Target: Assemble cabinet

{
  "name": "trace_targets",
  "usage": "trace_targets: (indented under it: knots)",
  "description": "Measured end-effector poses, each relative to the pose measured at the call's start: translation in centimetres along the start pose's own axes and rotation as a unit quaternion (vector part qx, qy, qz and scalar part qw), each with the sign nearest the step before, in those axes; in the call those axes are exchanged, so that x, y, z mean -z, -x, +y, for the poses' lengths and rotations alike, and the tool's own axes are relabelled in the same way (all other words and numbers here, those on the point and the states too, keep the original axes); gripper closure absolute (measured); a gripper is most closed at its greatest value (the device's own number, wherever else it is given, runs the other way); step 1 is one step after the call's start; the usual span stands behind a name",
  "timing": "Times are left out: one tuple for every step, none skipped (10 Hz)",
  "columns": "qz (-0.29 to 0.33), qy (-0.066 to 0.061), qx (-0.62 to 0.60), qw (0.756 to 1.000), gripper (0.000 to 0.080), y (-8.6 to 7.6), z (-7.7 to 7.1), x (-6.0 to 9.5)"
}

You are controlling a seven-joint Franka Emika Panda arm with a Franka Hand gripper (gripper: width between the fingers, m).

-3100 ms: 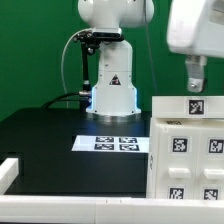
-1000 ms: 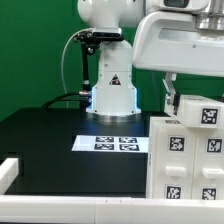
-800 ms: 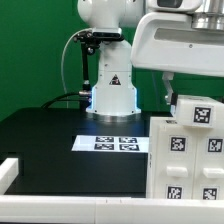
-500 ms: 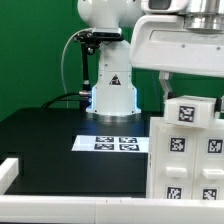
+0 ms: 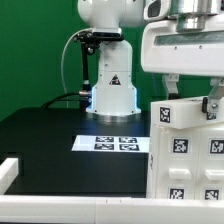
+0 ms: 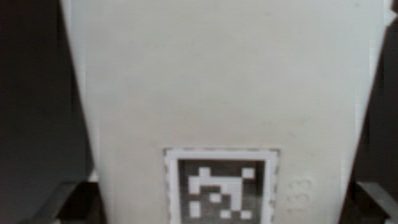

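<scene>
Gripping a white cabinet panel [image 5: 190, 113]: gripper [image 5: 190, 98] sits at the exterior view's upper right, one finger [image 5: 171, 88] on the panel's left flank and the other on its right, jaws clamped across the panel's width. Panel is held flat, a tag marker at each visible end, the right one partly behind the finger.

Directly below it stands the cabinet body [image 5: 185, 160], at the exterior view's lower right, white, front face carrying several square black-and-white tags in rows. Held panel's lower edge meets the body's top line; can't tell whether it's seated or just touching.

Wrist view: panel [image 6: 222, 100] fills most of the frame as a tall white slab, one tag [image 6: 224, 184] near the end closest to the fingers, dark fingertips [image 6: 75, 198] showing on both sides of it. Rest of that frame is dark background, blurry.

Elsewhere in the exterior view:
- marker board [image 5: 117, 143] lies flat on the black table [image 5: 50, 135], just beside the cabinet body on its left, with two rows of tags showing.
- robot base [image 5: 112, 85] stands behind the board, warning triangle on its front, black cables running off its left side.
- a white rail [image 5: 60, 204] runs along the table's near edge.
- green backdrop behind everything.
</scene>
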State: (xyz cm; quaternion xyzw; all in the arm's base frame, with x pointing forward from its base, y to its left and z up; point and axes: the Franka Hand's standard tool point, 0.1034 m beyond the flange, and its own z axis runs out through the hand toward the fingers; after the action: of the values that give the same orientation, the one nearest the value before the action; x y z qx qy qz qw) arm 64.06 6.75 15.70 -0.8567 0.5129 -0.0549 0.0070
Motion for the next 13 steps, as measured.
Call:
trace_targets:
  knots:
    - [-0.002,-0.001,-0.048,0.999,0.0244,0.0,0.0,0.0]
    - [-0.008,0.004,-0.145,0.989,0.0244,0.2,0.2,0.0]
    - [-0.005,0.006,-0.260,0.966,0.0244,0.3,0.3,0.1]
    - [-0.002,0.005,-0.327,0.945,0.0244,0.4,0.4,0.2]
    - [0.001,0.004,-0.378,0.926,0.0243,0.5,0.4,0.2]
    - [0.003,-0.001,-0.378,0.926,0.0243,0.5,0.5,0.2]
    - [-0.001,0.000,-0.375,0.927,0.0243,0.6,0.5,0.2]
    - [-0.004,0.001,-0.369,0.929,0.0133,0.8,0.5,0.1]
    - [-0.004,0.001,-0.360,0.933,0.0042,0.8,0.5,0.1]
    - [-0.010,0.021,-0.278,0.960,0.0042,0.9,0.8,0.3]
    - [-0.016,0.015,-0.243,0.970,0.0007,0.9,0.3,0.9]
    - [-0.022,0.007,-0.178,0.984,0.0002,1.2,0.0,1.6]
    - [-0.024,0.002,-0.121,0.992,0.0002,1.5,-0.3,2.3]
